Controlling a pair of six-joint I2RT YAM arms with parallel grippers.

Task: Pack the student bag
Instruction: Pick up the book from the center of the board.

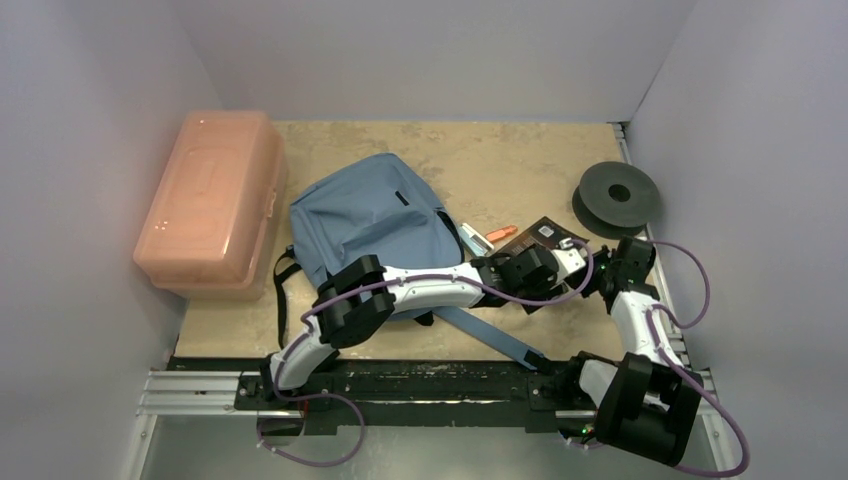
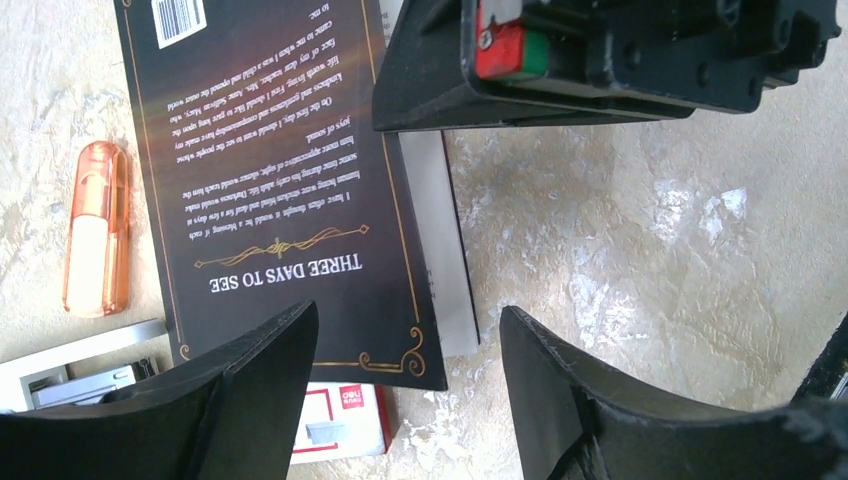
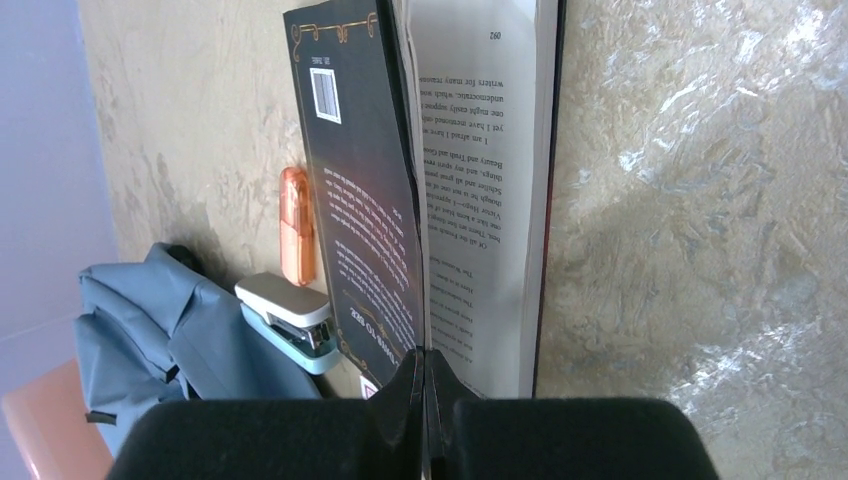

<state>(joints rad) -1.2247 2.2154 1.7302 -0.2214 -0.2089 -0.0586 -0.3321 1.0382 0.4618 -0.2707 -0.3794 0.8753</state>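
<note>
Student bag [image 1: 370, 225] lies near the book [image 3: 360, 200], pinched by its cover in the right gripper [image 3: 425, 385], left gripper [image 2: 408, 318] wide open: pages could splay or tear.

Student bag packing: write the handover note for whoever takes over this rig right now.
Left gripper: open, above the black paperback book's edge.
Right gripper: shut on that book's back cover, parted from the pages.
Blue-grey fabric backpack lies flat left of the book; white-and-teal stapler and orange translucent stick lie between.
Done: nothing visibly packed.
Left to do: book, stapler, stick into the backpack.
</note>
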